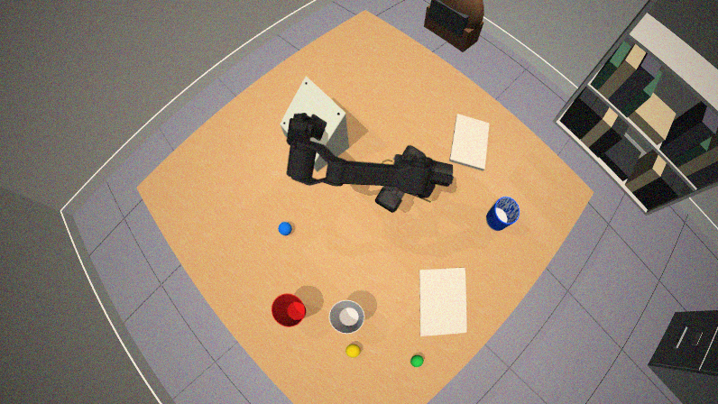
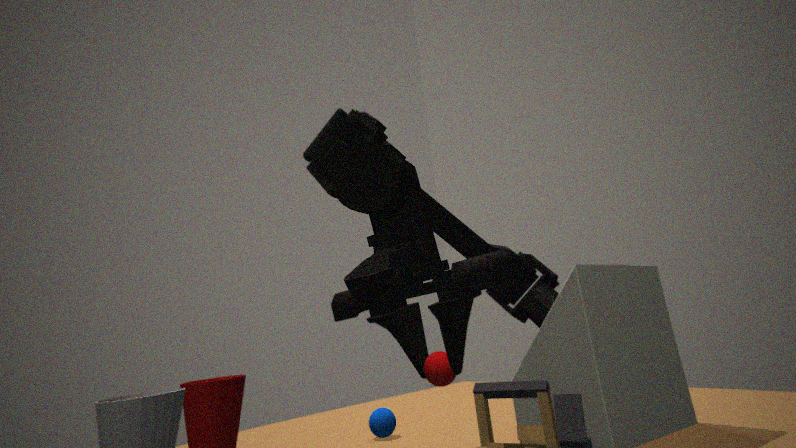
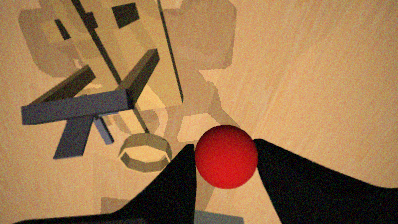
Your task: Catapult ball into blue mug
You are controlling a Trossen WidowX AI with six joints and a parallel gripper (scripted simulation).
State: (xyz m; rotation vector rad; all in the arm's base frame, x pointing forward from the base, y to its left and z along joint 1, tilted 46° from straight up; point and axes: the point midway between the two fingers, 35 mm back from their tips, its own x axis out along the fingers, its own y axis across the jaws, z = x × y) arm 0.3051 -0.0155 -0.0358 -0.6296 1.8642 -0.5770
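My gripper (image 2: 438, 371) (image 3: 223, 149) is shut on a red ball (image 2: 438, 366) (image 3: 226, 156) and holds it above the table. The catapult (image 2: 511, 411) (image 3: 75, 109) is a small wooden frame with a grey-blue crossbar on a pale base. In the wrist view it lies to the left of the ball, and its ring-shaped cup (image 3: 142, 163) is just left of my fingertips and lower down. In the overhead view my arm (image 1: 372, 173) hides the catapult. The blue mug (image 1: 502, 213) stands upright at the right side of the table, apart from the arm.
A blue ball (image 1: 284, 228) (image 2: 382, 421) lies left of centre. A red cup (image 1: 288, 309) (image 2: 213, 409) and a grey cup (image 1: 346, 316) (image 2: 139, 425) stand at the front, with a yellow ball (image 1: 353, 350) and a green ball (image 1: 416, 361). Two white sheets (image 1: 470, 141) (image 1: 443, 300) lie flat. The arm's grey base block (image 1: 314, 107) (image 2: 612, 345) stands behind.
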